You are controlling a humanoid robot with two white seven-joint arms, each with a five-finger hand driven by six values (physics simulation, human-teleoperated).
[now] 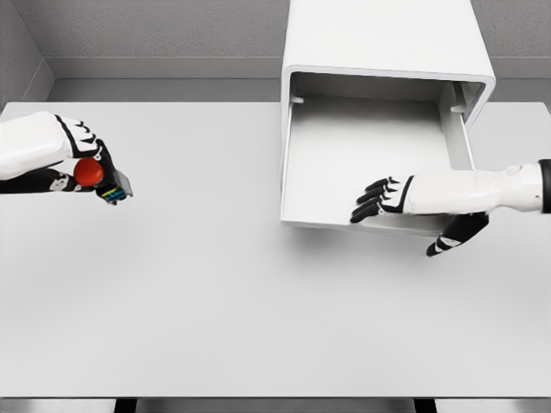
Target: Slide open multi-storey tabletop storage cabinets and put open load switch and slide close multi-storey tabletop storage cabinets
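Drawer (370,163) stands pulled out near the desk's (258,327) far edge, ready for loading. The right hand (392,202), fingers relaxed and empty, rests over its front lip. At the left edge, the left hand (82,168) clamps the red-knobbed switch (102,179), held aloft for delivery.

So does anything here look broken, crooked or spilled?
Nothing stands out. The white tabletop cabinet has its drawer pulled out squarely, with the right hand at its front edge. The left hand holds the red-knobbed black switch above the table.
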